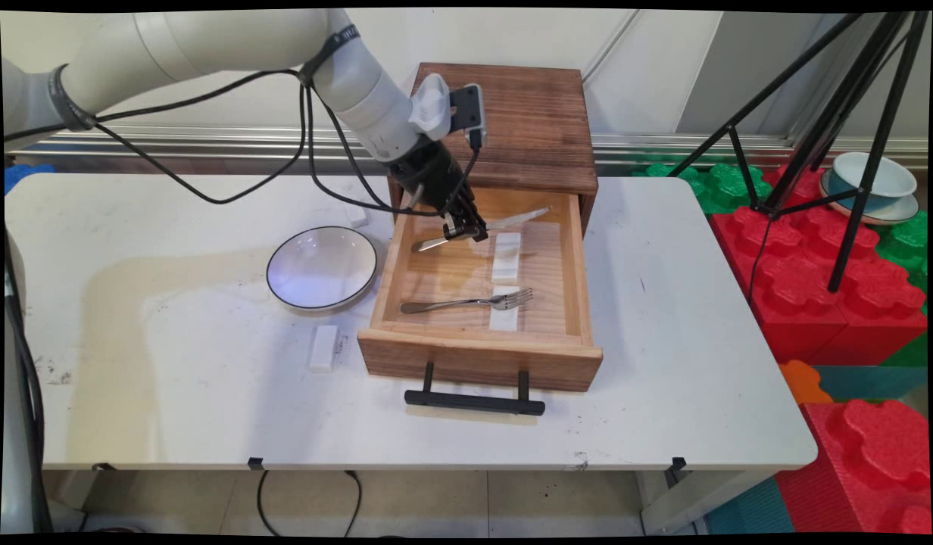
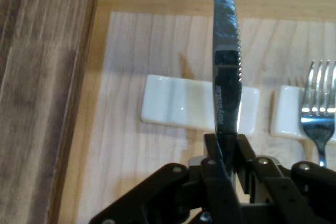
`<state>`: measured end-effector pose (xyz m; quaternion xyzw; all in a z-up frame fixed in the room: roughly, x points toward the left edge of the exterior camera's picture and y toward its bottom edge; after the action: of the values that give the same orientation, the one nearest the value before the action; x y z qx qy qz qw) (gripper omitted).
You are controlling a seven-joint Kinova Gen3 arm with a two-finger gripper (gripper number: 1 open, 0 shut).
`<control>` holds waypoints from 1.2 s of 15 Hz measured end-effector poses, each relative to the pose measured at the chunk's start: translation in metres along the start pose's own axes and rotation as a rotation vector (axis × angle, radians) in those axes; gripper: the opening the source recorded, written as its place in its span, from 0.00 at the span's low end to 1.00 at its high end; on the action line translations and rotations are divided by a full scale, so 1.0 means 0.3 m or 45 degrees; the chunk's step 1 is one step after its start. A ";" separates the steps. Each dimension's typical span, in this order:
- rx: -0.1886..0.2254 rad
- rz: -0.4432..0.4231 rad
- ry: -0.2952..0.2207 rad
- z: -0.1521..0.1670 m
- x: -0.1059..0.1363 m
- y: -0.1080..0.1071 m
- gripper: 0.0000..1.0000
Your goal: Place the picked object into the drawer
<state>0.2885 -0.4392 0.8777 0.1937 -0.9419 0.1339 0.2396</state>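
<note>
My gripper (image 1: 465,231) is shut on a steel table knife (image 1: 482,228), held above the floor of the open wooden drawer (image 1: 572,265). In the hand view the gripper (image 2: 227,145) clamps the knife (image 2: 227,66) by its middle, the serrated blade pointing away. Just beneath the blade lies a white rectangular cutlery rest (image 1: 506,257), which the hand view shows as the rest (image 2: 178,108). A fork (image 1: 474,301) lies nearer the drawer front, its tines over a second white rest (image 1: 503,318); its tines (image 2: 317,108) appear at the right of the hand view.
The drawer belongs to a dark wooden cabinet (image 1: 527,121) at the table's far side, with a black handle (image 1: 474,401) in front. A white black-rimmed bowl (image 1: 321,266) and another white rest (image 1: 323,347) lie left of the drawer. Red foam blocks (image 1: 830,288) and a tripod (image 1: 853,151) stand at the right.
</note>
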 end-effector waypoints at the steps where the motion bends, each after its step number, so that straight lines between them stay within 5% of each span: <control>1: 0.001 0.002 -0.005 0.016 -0.003 -0.002 0.00; 12: -0.009 0.030 -0.039 0.118 -0.043 -0.004 0.00; 13: -0.009 0.030 -0.039 0.122 -0.044 -0.005 1.00; 18: -0.001 0.027 -0.030 0.133 -0.045 -0.011 1.00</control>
<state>0.2847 -0.4518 0.8375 0.1851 -0.9467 0.1335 0.2271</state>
